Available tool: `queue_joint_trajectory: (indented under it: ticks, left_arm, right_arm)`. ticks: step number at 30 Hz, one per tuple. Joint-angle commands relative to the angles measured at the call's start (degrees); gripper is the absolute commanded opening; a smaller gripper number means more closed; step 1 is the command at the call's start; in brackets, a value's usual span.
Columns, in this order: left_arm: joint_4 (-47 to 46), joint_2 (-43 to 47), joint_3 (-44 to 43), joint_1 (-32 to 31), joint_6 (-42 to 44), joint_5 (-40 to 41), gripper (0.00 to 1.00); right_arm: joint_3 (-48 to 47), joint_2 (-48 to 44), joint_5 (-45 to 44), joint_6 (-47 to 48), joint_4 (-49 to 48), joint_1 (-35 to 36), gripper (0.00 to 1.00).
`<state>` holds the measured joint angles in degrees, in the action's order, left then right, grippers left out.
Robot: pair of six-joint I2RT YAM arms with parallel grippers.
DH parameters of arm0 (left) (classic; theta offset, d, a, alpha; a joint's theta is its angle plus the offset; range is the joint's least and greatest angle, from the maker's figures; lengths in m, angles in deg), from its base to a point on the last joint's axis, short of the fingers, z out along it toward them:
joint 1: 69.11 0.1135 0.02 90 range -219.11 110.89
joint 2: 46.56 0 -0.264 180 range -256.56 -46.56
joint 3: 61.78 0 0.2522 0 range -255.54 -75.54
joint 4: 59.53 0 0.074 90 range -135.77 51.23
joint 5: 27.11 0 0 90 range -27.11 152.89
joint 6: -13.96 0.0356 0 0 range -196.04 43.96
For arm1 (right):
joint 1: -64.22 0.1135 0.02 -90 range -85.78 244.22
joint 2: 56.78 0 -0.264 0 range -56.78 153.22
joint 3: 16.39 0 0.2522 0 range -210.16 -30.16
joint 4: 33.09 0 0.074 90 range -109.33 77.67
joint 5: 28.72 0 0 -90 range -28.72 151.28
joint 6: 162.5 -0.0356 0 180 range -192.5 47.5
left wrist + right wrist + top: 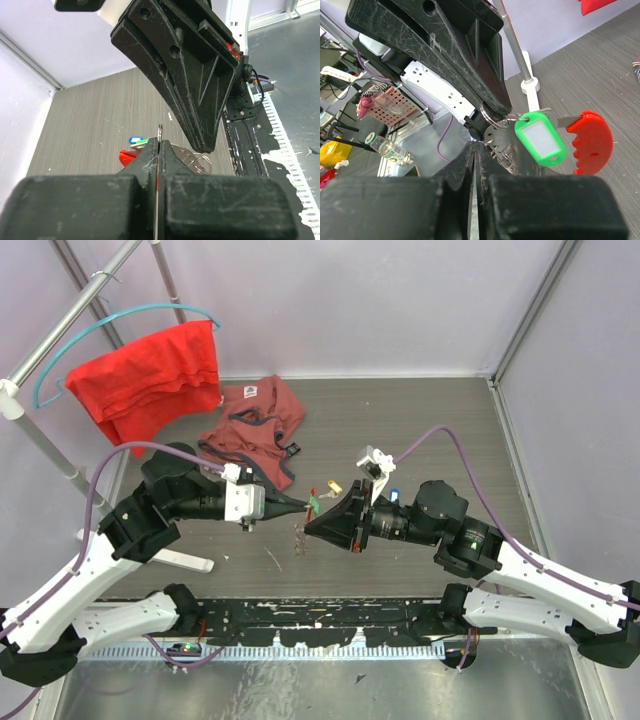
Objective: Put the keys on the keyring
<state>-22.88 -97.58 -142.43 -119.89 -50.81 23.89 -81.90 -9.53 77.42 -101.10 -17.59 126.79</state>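
At the near edge of the bench (420, 430) the two arms are reaching inward, so that their tips are meeting high above its middle. The left fingers (282, 503) are pointing right and are pressed together on a thin sliver of silvery metal, which is standing up edge-on between them in the left wrist view. It seems to be part of the keyring (492, 116), which is hanging off the bench at these fingertips. The right fingers (340, 515) are pointing left with their tips right at that same bunch. They are lying almost closed, with only a hairline gap between them, and I cannot tell whether they are pinching any of the metal. From the ring a green tag (540, 137) with a pale window is dangling, and just beside it a red tag (590, 142) with a ridged edge, along with smaller silver loops. Slightly beyond the fingertips a gold-headed key (333, 485) is lying apart from the bunch. Farther back a pinkish-red garment (255, 425) is lying crumpled on the bench. At the far left a red cloth (150, 375) is hanging from a teal hanger (120, 320) on a metal rail (60, 335).
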Motion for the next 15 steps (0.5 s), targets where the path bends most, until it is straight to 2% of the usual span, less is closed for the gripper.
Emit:
queue_joint_trajectory:
  ticks: [1, 5, 6, 8, 15]
  left_arm:
    - [-3.11, 0.14, 0.74, -0.18, -0.22, 0.00, 0.00]
    - [-3.11, 0.36, 0.88, -0.16, -0.22, 0.48, 0.00]
    - [-3.08, 0.48, 0.93, -0.17, -0.20, 0.67, 0.00]
    - [-3.16, 0.62, 0.95, -0.13, -0.14, 1.24, 0.00]
    - [-2.75, 0.85, 0.82, -0.14, 0.24, 3.27, 0.00]
  right_arm:
    - [-0.81, -0.86, -0.40, 0.94, -3.14, 0.44, 0.07]
    - [-0.86, -1.08, -2.19, 1.22, -1.84, 0.38, 0.03]
    - [-0.94, -1.26, -2.61, 1.27, -1.57, 0.37, 0.05]
    - [-1.06, -1.61, -3.78, 1.34, -0.90, 0.37, 0.15]
    - [-1.01, -3.26, -6.60, 2.01, 1.26, 0.41, 0.30]
